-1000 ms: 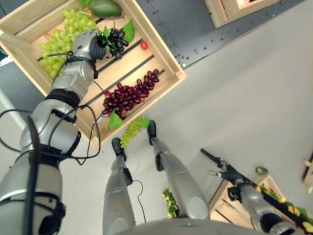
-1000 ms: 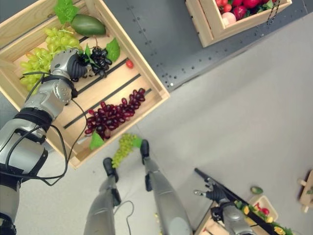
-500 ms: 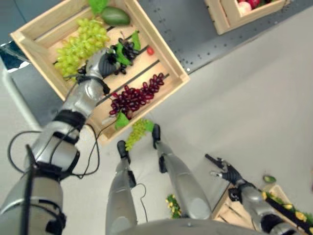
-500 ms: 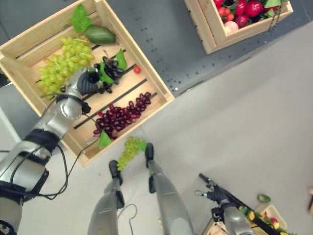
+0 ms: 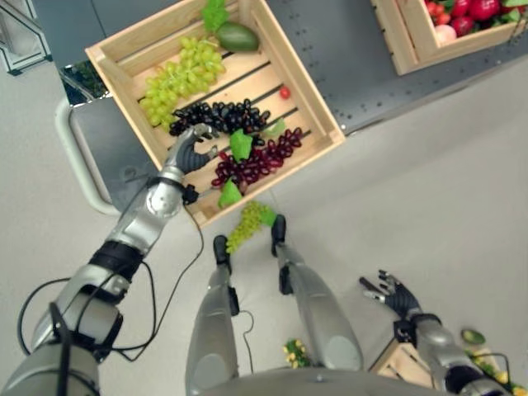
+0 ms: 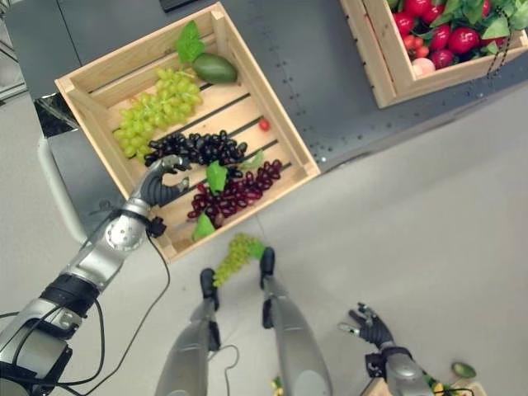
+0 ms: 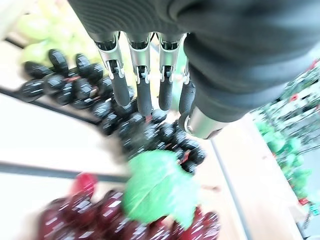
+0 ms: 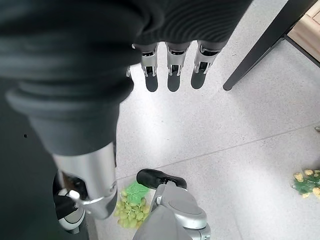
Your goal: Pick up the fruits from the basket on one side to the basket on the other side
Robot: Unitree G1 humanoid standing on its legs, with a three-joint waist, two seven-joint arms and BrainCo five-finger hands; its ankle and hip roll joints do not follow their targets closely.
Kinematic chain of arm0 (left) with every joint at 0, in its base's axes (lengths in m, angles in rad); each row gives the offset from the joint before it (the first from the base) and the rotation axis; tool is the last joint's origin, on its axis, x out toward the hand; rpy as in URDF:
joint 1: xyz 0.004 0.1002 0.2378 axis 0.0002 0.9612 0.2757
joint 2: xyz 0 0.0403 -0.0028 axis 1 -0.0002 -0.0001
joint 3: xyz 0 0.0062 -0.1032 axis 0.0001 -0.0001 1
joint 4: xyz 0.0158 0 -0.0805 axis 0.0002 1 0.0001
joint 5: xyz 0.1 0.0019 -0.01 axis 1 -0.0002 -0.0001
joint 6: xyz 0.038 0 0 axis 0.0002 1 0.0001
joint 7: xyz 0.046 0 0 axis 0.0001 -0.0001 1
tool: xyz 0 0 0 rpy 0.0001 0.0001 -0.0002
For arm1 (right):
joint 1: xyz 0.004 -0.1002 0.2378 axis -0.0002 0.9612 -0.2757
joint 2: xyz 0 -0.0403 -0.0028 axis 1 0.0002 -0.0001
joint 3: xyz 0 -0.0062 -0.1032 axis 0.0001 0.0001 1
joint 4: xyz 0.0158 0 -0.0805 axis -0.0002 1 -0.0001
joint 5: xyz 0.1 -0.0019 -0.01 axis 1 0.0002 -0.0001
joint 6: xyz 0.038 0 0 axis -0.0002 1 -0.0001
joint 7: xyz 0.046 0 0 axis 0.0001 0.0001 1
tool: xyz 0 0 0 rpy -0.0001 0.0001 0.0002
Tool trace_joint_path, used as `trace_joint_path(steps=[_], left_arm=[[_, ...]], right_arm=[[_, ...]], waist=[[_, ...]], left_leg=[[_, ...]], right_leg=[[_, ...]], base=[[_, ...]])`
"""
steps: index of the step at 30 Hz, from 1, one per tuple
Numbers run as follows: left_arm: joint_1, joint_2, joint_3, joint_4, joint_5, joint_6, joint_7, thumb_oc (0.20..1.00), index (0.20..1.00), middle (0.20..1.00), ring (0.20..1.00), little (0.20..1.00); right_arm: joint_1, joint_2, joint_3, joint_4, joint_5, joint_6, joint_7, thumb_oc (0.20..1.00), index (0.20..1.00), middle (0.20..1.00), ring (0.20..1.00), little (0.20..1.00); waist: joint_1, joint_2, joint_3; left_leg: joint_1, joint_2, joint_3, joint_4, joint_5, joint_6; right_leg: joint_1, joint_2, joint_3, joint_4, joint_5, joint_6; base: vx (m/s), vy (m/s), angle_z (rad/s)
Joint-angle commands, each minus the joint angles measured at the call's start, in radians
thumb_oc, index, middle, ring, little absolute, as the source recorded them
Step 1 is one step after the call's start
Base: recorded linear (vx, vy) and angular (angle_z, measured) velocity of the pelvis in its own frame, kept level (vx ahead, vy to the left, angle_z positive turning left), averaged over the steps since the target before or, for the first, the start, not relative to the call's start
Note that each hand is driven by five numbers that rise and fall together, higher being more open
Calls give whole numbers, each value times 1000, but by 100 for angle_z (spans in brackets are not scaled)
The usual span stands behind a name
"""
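A wooden basket [image 5: 322,115] sits on a dark grey tabletop [image 5: 346,49]. It is a flat box made of wooden slats. Inside it there is a lot of fruit. A bunch of green grapes [image 5: 177,76] lies near the far side. Next to it, in the far corner, is a green avocado [image 5: 238,35] with a big leaf [image 5: 214,12] beside it. A bunch of black grapes [image 5: 219,117] lies across the middle of the basket. A bunch of red grapes [image 5: 260,158] lies near the front side, with green leaves by it. A tiny red fruit [image 5: 285,91] sits alone on the slats.

The robot's left hand [image 5: 191,148] is over the basket, at the end of the black grapes. Its fingers [image 7: 142,92] are spread and a little bent, and they hold nothing. In the left wrist view the dark tips point down at the black grapes, very close to them. It is hard to say if they touch.

One more bunch of green grapes [image 5: 247,224] lies on the light floor [image 5: 429,190], just in front of the basket.

A second wooden basket [image 6: 388,70] stands on the same tabletop, off to the right. It is full of red fruit [image 6: 450,37] and green leaves.

The robot's right hand [image 5: 394,293] hangs low over the floor, far from both baskets. Its fingers are straight and apart, and it holds nothing.
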Motion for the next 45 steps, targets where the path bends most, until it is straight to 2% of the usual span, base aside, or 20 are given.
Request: trace_joint_path(steps=[1,10,11,12,19,25,31,39,45], left_arm=[[-7,1,68,-82,-46,-69,14,200,200,200,200,200],[8,-9,81,-114,-43,-71,12,200,200,200,200,200],[-4,-11,77,-101,-25,-64,22,645,645,645,645,645],[-13,-8,74,-95,-3,-58,30,1000,1000,1000,1000,1000],[-124,16,9,11,175,-5,54,1000,1000,1000,1000,1000],[-235,22,-65,100,223,18,66,1000,1000,1000,1000,1000],[-449,-6,-213,333,272,65,73,1000,1000,1000,1000,1000],[-599,-20,-332,484,338,94,62,1000,1000,1000,1000,1000],[-630,-41,-354,581,351,115,43,1000,1000,1000,1000,1000]], right_arm=[[56,-29,-20,-7,-10,-16,-8,1000,1000,1000,1000,1000],[72,-31,-22,-2,-17,-15,-8,1000,1000,1000,1000,1000],[70,-32,-20,1,-18,-15,-10,1000,1000,1000,1000,1000],[67,-33,-18,1,-18,-15,-11,1000,1000,1000,1000,1000],[49,-35,7,10,-15,-15,-19,1000,1000,1000,1000,1000],[39,-40,32,-6,-2,-12,-20,1000,1000,1000,1000,1000],[24,-49,79,-9,0,-7,-24,1000,1000,1000,1000,1000],[34,-63,103,-39,12,-10,-20,1000,1000,1000,1000,1000],[30,-70,104,-47,23,-10,-19,1000,1000,1000,1000,1000]], waist=[[-3,2,-12],[1,4,-15],[1,3,-17],[1,3,-16],[-6,-1,-20],[-17,-9,-17],[-43,-20,-20],[-65,-23,-23],[-71,-18,-21]], left_leg=[[16,-12,-4,78,-56,18],[24,-13,-11,76,-51,18],[23,-14,-11,75,-49,18],[22,-14,-11,75,-49,18],[17,-9,-13,68,-44,16],[15,-5,-12,60,-37,16],[8,1,-1,45,-27,17],[7,10,6,14,-13,15],[2,12,7,7,-10,14]], right_leg=[[61,-11,-5,32,-25,103],[73,-9,-6,29,-28,100],[73,-8,-7,27,-28,99],[72,-7,-6,27,-29,99],[67,-4,-6,24,-30,101],[55,1,-4,28,-29,103],[36,9,1,26,-20,108],[3,17,8,40,-23,111],[-15,19,9,43,-24,112]], base=[[0,0,0],[-5,-5,2],[0,0,0],[0,0,0],[0,0,0],[0,0,0],[2,1,-1],[16,-4,-9],[4,0,-2]])
